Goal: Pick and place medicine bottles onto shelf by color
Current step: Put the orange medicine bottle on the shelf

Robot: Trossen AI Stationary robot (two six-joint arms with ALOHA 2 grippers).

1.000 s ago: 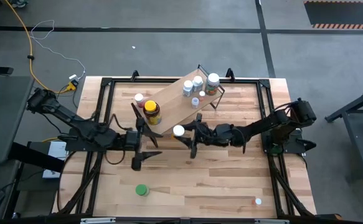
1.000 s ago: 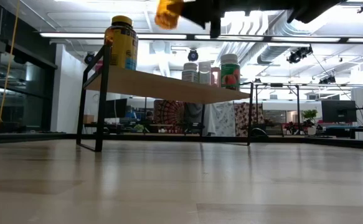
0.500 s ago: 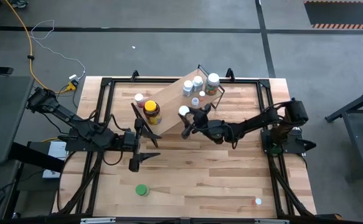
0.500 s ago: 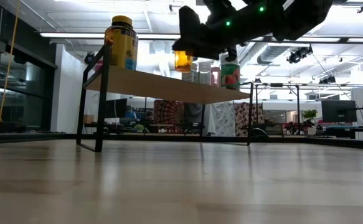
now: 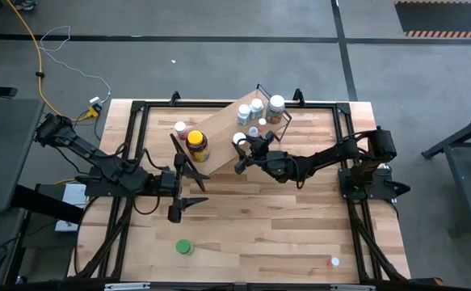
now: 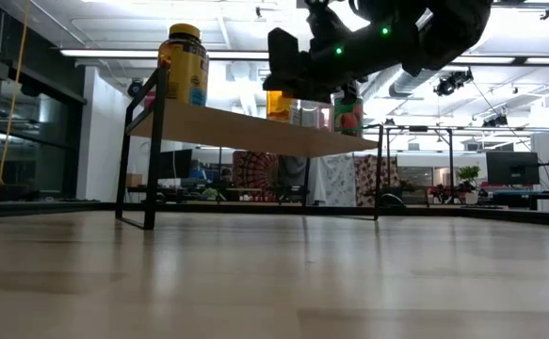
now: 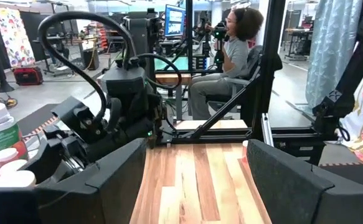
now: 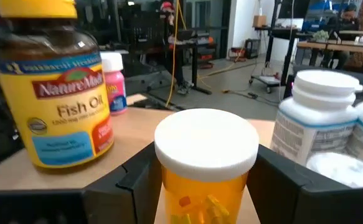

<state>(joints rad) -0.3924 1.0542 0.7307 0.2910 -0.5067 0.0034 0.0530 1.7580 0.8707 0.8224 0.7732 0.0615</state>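
1. Green-capped bottle (image 5: 184, 247) sits alone near the tabletop's (image 5: 283, 234) near edge, toward the left corner, well apart from everything else; a tiny bottle (image 5: 334, 261) lies near the near right corner. Both wait for later.
2. Just left of the tabletop's middle, the left gripper (image 5: 180, 196) hangs idle, its fingers spread apart with nothing between them.
3. Farther in, the right gripper (image 5: 243, 153) is clamped on an orange bottle with a white cap (image 8: 206, 163), the fingers hugging its body on both sides. It hovers over the shelf (image 5: 223, 129) board near its middle, close to the board's near long edge.
4. On the shelf's left end stands the amber fish-oil jar (image 8: 55, 93), with a white-capped pink bottle (image 8: 113, 81) just behind it. The white bottles (image 5: 255, 109) crowd the far right end.
5. By colour, the orange bottle likely belongs beside the amber jar, on the bare board between the jar and the white group.
6. To do this well:
   - Lower straight down until the base rests flat on the board; the low view suggests it is close to the board, but contact cannot be told.
   - Keep it upright and clear of the nearest white bottle (image 8: 323, 112).
   - Part the fingers only once it stands, then lift straight up so the cap is not clipped.
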